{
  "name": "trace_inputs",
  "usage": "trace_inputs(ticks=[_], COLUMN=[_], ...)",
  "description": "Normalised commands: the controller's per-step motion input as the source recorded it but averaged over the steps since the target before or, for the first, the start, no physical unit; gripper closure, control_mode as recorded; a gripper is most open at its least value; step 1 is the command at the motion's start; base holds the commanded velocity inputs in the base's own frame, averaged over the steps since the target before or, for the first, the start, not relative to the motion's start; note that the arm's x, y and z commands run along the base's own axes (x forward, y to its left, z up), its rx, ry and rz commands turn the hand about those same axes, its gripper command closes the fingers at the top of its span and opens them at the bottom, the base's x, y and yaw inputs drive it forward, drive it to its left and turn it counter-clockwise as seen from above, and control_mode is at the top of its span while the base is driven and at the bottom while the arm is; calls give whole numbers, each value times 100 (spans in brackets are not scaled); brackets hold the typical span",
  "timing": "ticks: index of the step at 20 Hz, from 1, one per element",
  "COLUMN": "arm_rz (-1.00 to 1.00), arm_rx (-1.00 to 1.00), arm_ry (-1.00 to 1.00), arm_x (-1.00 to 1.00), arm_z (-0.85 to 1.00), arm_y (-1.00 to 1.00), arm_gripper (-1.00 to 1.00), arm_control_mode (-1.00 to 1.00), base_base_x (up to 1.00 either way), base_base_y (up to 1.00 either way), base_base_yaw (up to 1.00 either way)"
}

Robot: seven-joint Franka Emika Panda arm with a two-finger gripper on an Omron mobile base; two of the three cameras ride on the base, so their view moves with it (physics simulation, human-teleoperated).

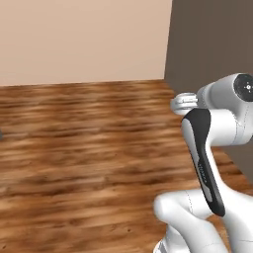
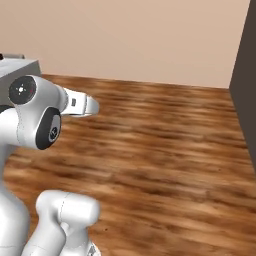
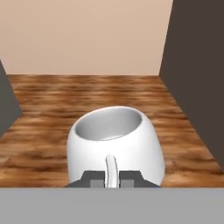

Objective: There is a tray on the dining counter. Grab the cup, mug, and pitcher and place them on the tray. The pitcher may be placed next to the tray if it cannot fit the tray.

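Left base view: wood floor (image 1: 84, 148) across the scene, beige wall (image 1: 84, 39) far, dark panel (image 1: 212, 44) far right; arm (image 1: 207, 158) rises near right.

Right base view: arm at near left, a grey block (image 2: 20, 67) at far left behind it, floor and wall beyond, dark panel on the right edge.

Hand view: white mug (image 3: 114, 146) sits right at the gripper (image 3: 111, 179), mouth open towards the cam, floor beneath it. Jaws pressed nearly together, pinching the mug's thin handle.

Progress, judged: mug is in hand, carried over floor, so probably mid-transit w/ the base. Not yet on the tray. State of cup & pitcher can't be told from here.
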Motion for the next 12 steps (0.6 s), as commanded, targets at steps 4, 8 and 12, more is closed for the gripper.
trace_inputs(ticks=[4, 8, 12], arm_rz=[0, 0, 0], arm_rx=[0, 0, 0], arm_ry=[0, 0, 0], arm_x=[0, 0, 0], arm_z=[0, 0, 0], arm_y=[0, 0, 0], arm_gripper=[100, 100, 100], arm_control_mode=[100, 100, 100], base_base_x=[100, 100, 100], base_base_y=[26, 24, 23], base_base_yaw=[13, 13, 14])
